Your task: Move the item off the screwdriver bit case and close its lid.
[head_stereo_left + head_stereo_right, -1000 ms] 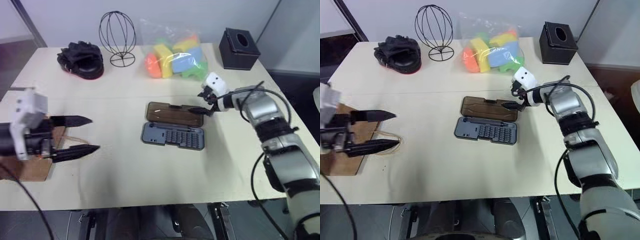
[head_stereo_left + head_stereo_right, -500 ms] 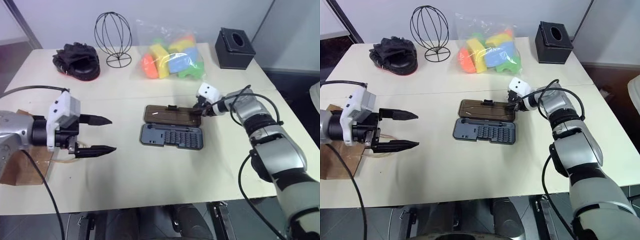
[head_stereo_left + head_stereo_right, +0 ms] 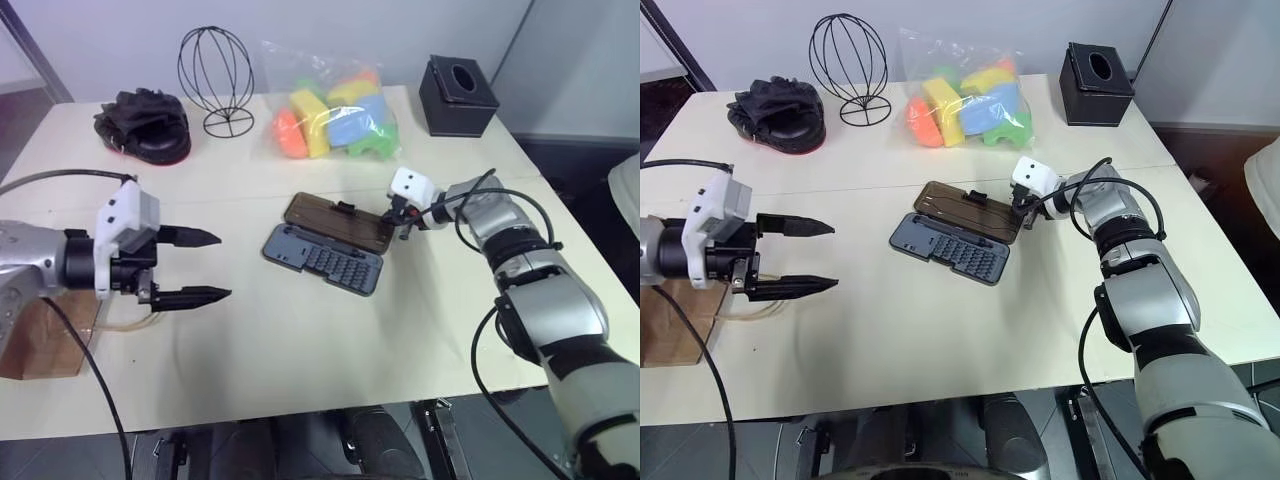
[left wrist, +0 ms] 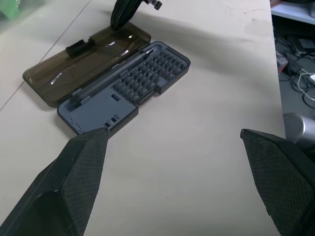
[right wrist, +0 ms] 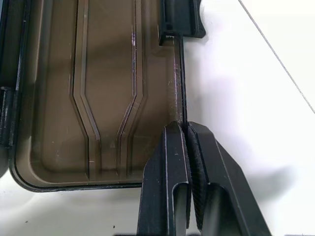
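- The right gripper [image 5: 186, 132] is pinching its two fingers tight on the thin outer rim of the lid [image 3: 338, 222], partway along the far long edge, a little way from the latch tab [image 5: 181, 19]. I'm guessing that's the handle it needs for swinging the cover over on its hinge.
- The lid is lying flat and wide open on the table [image 3: 300, 340], inner face up, joined along its near long edge to the case [image 3: 322, 259], so the closing part isn't done yet.
- The case's long axis is running mostly left to right across the table, skewed a bit so its right end is sitting closer to the robot. The rows of bits are facing up, filling the right half.
- The left gripper [image 3: 200, 266] is hanging above the table well off to the left with its fingers spread wide and nothing between them, aiming roughly toward the case. Looks to me like it's just waiting, maybe ready for steadying the tray.
- The paper bag [image 3: 40, 335] is sitting at the table's near left edge, partly under the left arm and well apart from the case, so the clearing step looks finished to me.
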{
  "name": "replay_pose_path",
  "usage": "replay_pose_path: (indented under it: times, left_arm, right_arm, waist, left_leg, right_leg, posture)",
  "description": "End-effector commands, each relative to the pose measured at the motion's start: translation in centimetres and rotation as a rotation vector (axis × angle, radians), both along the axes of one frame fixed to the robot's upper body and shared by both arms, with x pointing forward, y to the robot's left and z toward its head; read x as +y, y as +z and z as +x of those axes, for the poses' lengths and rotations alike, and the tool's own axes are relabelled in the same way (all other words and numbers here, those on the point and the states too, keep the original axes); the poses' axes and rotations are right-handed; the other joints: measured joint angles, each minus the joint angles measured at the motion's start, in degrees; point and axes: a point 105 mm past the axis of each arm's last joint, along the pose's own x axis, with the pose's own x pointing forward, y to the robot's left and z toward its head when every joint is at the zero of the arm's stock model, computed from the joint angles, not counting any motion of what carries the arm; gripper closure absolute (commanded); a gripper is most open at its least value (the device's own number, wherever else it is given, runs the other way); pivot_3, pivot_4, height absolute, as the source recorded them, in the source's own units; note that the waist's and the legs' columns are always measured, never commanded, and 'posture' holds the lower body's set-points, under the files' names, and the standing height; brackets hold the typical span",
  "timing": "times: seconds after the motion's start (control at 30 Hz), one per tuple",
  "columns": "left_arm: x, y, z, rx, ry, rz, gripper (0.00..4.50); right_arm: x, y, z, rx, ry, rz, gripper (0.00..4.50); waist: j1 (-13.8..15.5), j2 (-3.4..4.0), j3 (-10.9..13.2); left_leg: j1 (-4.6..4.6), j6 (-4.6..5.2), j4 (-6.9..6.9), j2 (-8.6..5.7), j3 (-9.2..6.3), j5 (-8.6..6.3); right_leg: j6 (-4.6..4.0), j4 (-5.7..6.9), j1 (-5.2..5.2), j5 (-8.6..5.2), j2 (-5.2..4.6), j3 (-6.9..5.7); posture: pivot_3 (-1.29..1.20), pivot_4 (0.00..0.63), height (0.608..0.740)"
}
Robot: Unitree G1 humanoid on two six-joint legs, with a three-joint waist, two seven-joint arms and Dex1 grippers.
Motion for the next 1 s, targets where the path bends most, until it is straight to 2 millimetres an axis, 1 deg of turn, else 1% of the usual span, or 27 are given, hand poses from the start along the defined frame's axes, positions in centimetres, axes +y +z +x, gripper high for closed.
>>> replay_pose_path:
  times: [0.03,0.1,0.2,0.27,0.37,0.4,0.47,0.5,0.6,0.63,0.67,0.7,0.77,0.8,0.9,1.0]
  left_arm:
    - [0.1,-0.4,-0.1,0.003,-0.022,0.024,0.00]
    - [0.2,-1.1,-0.3,0.029,-0.034,0.034,0.00]
    - [0.0,-1.9,-0.6,0.063,-0.052,0.018,0.00]
    - [-0.3,-2.6,-0.9,0.087,-0.064,0.014,0.00]
    - [-0.6,-3.5,-1.6,0.111,-0.073,-0.002,0.00]
    - [-0.7,-3.8,-2.1,0.129,-0.082,-0.013,0.55]
    - [-0.7,-4.7,-3.0,0.170,-0.086,-0.018,1.34]
    - [-0.6,-5.1,-3.4,0.184,-0.084,-0.016,1.83]
    - [-0.7,-7.0,-5.0,0.242,-0.075,-0.012,3.38]
    - [-0.8,-7.4,-5.4,0.250,-0.075,-0.007,3.82]
    - [-0.8,-7.8,-5.5,0.250,-0.068,0.004,4.44]
    - [-0.6,-8.3,-5.2,0.240,-0.037,0.014,4.48]
    - [-0.4,-9.6,-3.9,0.212,0.065,0.020,4.48]
    - [-0.4,-10.0,-3.6,0.201,0.084,0.017,4.48]
    - [-0.6,-11.3,-3.3,0.196,0.109,0.035,4.48]
    - [-0.7,-12.1,-3.3,0.210,0.129,0.028,4.48]
  right_arm:
    - [3.1,-0.6,-1.5,-0.023,0.216,-0.002,4.46]
    - [5.1,0.3,-2.9,-0.043,0.364,0.041,4.46]
    - [7.3,1.1,-5.0,-0.061,0.491,0.079,4.46]
    - [8.7,1.4,-6.5,-0.078,0.546,0.097,4.46]
    - [9.6,1.3,-7.5,-0.119,0.553,0.084,4.46]
    - [9.7,1.1,-7.7,-0.130,0.550,0.073,4.50]
    - [9.6,0.9,-7.9,-0.142,0.532,0.063,4.50]
    - [9.6,0.8,-8.0,-0.144,0.521,0.065,4.50]
    - [9.3,0.5,-8.1,-0.152,0.486,0.070,4.50]
    - [9.2,0.4,-8.2,-0.156,0.480,0.070,4.50]
    - [9.1,0.4,-8.3,-0.161,0.476,0.072,4.50]
    - [9.1,0.5,-8.3,-0.166,0.473,0.076,4.50]
    - [9.2,0.6,-8.6,-0.188,0.476,0.085,4.50]
    - [9.3,0.7,-8.8,-0.199,0.479,0.091,4.50]
    - [9.6,1.3,-9.1,-0.242,0.487,0.098,4.50]
    - [9.7,2.0,-9.4,-0.275,0.484,0.112,4.50]
  waist:
    - [0.0,0.00,0.0]
    - [-0.2,0.02,0.0]
    - [-0.3,0.05,0.0]
    - [0.0,0.10,0.1]
    - [0.5,0.11,0.1]
    - [0.5,0.10,0.1]
    - [0.7,0.09,0.1]
    - [0.9,0.08,0.1]
    - [1.5,0.09,0.1]
    - [1.7,0.09,0.1]
    - [1.8,0.09,0.1]
    - [1.9,0.09,0.1]
    - [2.1,0.12,0.1]
    - [2.2,0.11,0.1]
    - [2.0,0.08,0.0]
    - [1.9,0.09,0.0]
  left_leg:
    - [0.00,0.00,0.00,0.00,0.00,0.00]
    - [0.00,0.00,-0.01,0.00,-0.01,0.00]
    - [-0.01,0.00,-0.06,0.02,-0.03,0.00]
    - [-0.06,0.00,-0.07,0.02,-0.06,0.00]
    - [-0.10,0.00,-0.03,0.00,-0.06,0.00]
    - [-0.12,0.00,-0.01,-0.01,-0.05,0.00]
    - [-0.14,-0.01,0.04,-0.02,-0.05,0.00]
    - [-0.14,-0.01,0.06,-0.03,-0.05,0.00]
    - [-0.11,-0.01,0.06,-0.02,-0.03,0.00]
    - [-0.10,-0.01,0.06,-0.02,-0.01,0.00]
    - [-0.10,-0.01,0.06,-0.02,-0.01,0.00]
    - [-0.10,-0.01,0.06,-0.02,-0.01,0.00]
    - [-0.10,-0.01,0.06,-0.03,-0.01,0.00]
    - [-0.09,-0.01,0.08,-0.03,-0.02,0.00]
    - [-0.09,-0.01,0.10,-0.03,-0.01,0.01]
    - [-0.08,-0.01,0.09,-0.02,-0.01,0.00]
  right_leg:
    - [0.00,0.00,0.00,0.00,0.00,0.00]
    - [0.00,0.00,0.00,0.00,0.01,0.00]
    - [0.00,0.04,-0.05,-0.01,0.04,0.00]
    - [-0.01,0.08,-0.11,-0.01,0.03,-0.01]
    - [-0.01,0.10,-0.14,-0.01,-0.01,-0.01]
    - [0.00,0.10,-0.14,-0.01,-0.03,-0.02]
    - [0.00,0.10,-0.12,-0.01,-0.06,-0.03]
    - [0.00,0.10,-0.12,-0.01,-0.06,-0.03]
    - [-0.02,0.10,-0.12,-0.02,-0.05,-0.03]
    - [-0.02,0.10,-0.12,-0.02,-0.05,-0.02]
    - [-0.02,0.10,-0.13,-0.02,-0.05,-0.02]
    - [-0.03,0.10,-0.13,-0.02,-0.05,-0.02]
    - [-0.04,0.08,-0.11,-0.03,-0.05,-0.02]
    - [-0.03,0.09,-0.10,-0.03,-0.05,-0.03]
    - [-0.02,0.09,-0.09,-0.02,-0.04,-0.02]
    - [-0.02,0.09,-0.10,-0.02,-0.03,-0.02]
  posture:
    - [0.00,0.150,0.737]
    - [0.00,0.150,0.737]
    - [0.00,0.150,0.737]
    - [0.00,0.150,0.737]
    - [0.00,0.150,0.737]
    - [0.00,0.150,0.737]
    - [0.00,0.150,0.737]
    - [0.00,0.150,0.737]
    - [0.00,0.150,0.737]
    - [0.00,0.150,0.737]
    - [0.00,0.150,0.737]
    - [0.00,0.150,0.737]
    - [0.00,0.150,0.737]
    - [0.00,0.150,0.737]
    - [0.00,0.150,0.737]
    - [0.00,0.150,0.737]
